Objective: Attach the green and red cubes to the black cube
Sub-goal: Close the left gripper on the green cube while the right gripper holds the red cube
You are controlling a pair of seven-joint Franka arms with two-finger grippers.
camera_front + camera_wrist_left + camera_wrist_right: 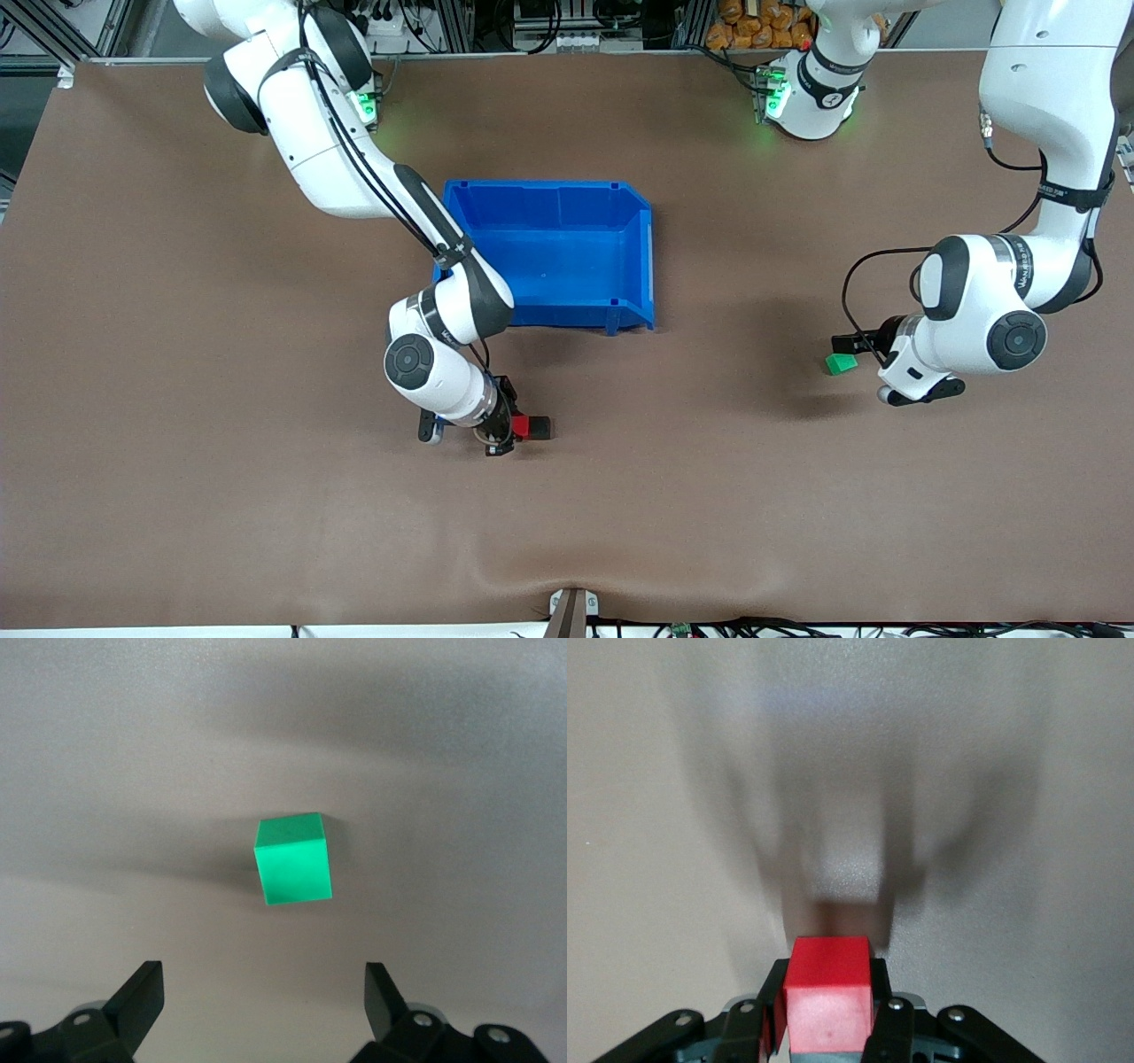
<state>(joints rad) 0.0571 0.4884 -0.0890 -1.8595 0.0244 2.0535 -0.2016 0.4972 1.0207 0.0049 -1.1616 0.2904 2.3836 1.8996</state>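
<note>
Over table: right tool (827,1019) clamps red cube (829,1003) | left tool (264,1005) wide, empty
</note>
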